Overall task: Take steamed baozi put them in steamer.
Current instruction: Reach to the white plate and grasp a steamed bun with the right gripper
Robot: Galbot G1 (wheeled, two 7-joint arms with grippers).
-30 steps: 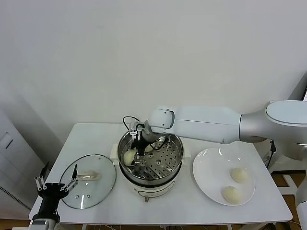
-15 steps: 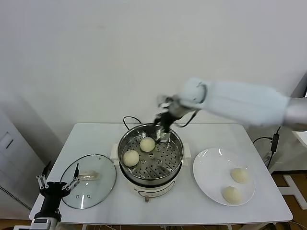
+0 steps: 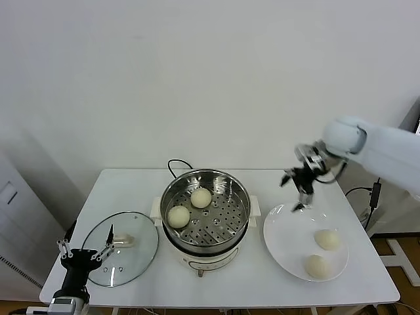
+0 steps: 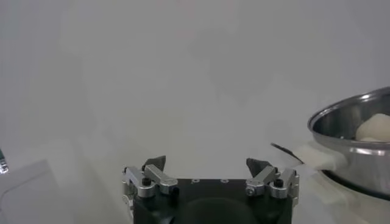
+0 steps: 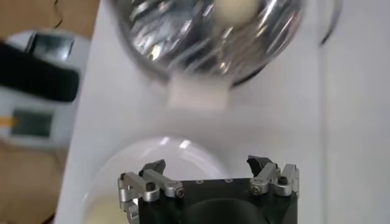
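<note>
Two cream-white baozi (image 3: 201,197) (image 3: 178,216) lie on the perforated tray of the steel steamer (image 3: 226,189) at the table's middle. Two more baozi (image 3: 327,239) (image 3: 317,266) lie on the white plate (image 3: 283,233) to its right. My right gripper (image 3: 298,190) is open and empty, in the air above the plate's far left rim, right of the steamer. In the right wrist view the steamer (image 5: 201,36) with a baozi (image 5: 234,8) lies beyond the gripper (image 5: 207,165). My left gripper (image 3: 85,249) is open and empty, parked at the front left by the lid.
A glass lid (image 3: 121,248) lies flat on the table left of the steamer. The steamer's black cord (image 3: 176,165) runs behind it. In the left wrist view the steamer's rim (image 4: 350,122) shows beyond my gripper (image 4: 207,164). The white table (image 3: 131,184) ends near the plate's right side.
My right gripper has let go of a baozi in the steamer, risen out of it and swung right to above the plate's left rim. The left gripper has barely moved.
</note>
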